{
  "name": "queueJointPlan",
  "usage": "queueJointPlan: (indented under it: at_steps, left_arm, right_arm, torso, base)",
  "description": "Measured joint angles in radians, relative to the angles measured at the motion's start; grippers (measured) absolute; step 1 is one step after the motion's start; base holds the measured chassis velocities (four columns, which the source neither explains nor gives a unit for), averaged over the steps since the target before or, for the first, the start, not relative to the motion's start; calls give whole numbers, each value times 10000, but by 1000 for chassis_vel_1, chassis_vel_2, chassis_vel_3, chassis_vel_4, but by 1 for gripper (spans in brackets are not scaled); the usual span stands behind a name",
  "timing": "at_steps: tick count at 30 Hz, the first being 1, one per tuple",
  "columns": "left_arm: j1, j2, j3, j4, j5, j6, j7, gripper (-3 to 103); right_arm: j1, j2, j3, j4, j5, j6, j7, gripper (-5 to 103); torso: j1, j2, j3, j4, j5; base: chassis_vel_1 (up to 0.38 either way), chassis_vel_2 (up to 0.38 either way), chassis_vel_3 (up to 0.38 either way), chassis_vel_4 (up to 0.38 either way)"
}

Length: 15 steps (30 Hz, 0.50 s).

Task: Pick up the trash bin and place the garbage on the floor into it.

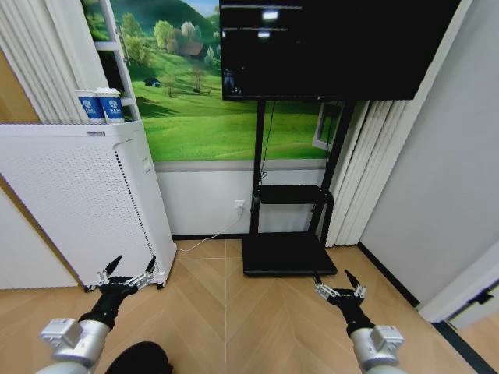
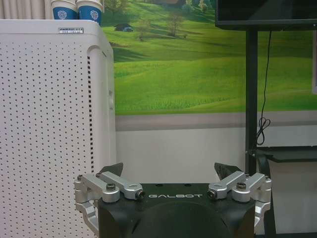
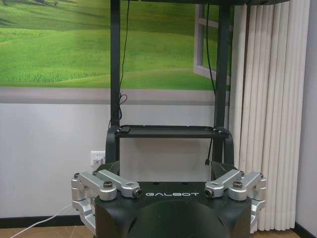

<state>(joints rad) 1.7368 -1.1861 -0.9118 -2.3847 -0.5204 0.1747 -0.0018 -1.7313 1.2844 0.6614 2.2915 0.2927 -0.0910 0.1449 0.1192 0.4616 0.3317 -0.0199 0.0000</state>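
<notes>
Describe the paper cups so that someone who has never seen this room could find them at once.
Start at the tall white perforated cabinet standing against the wall on the robot's left, beside the green meadow mural. On its flat top, at the back, two paper cups stand upright side by side. They are the only blue-and-white things there, each with a white rim.

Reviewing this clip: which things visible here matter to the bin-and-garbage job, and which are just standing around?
Job: light tan chevron wood floor; left gripper and right gripper, both open above it.
Lying about: white perforated cabinet; two blue-and-white paper cups on top of it; black screen on black metal stand.
</notes>
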Motion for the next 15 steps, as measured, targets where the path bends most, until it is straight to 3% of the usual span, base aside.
queueJointPlan:
  at_steps: [15]
  left_arm:
    - [0, 0, 0, 0, 0, 0, 1, 100]
  right_arm:
    - [0, 0, 0, 0, 0, 0, 0, 100]
  torso:
    - [198, 520, 322, -2, 0]
  base:
    - [0, 0, 0, 0]
